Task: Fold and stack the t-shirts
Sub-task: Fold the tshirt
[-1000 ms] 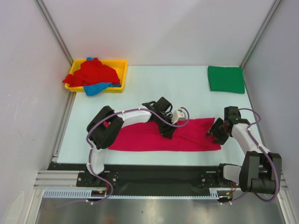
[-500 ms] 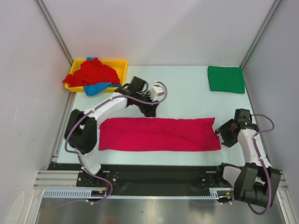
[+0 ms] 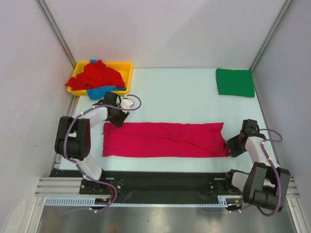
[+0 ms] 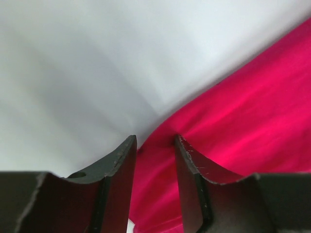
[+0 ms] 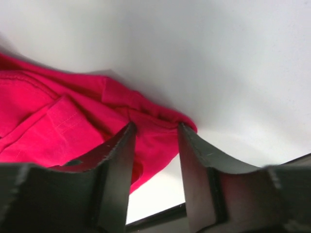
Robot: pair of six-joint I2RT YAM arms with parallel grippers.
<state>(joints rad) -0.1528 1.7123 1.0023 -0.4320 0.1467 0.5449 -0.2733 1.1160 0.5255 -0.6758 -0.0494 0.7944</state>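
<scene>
Table (image 3: 184,97): magenta t-shirt (image 3: 165,140) lies lengthwise left-right; left pincer (image 4: 155,143), right pincer (image 5: 156,127) parted astride ends.

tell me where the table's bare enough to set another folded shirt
Widest bare patch: between the yellow tray and the green shirt, behind the magenta shirt. A narrow strip runs along that shirt's near edge. Crowded at its ends, by the left tool and right tool.

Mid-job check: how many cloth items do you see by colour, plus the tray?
magenta shirt: 1
green shirt: 1
red cloth: 1 heap; it may hide more
blue cloth: 1
yellow tray: 1
Total: 5
</scene>
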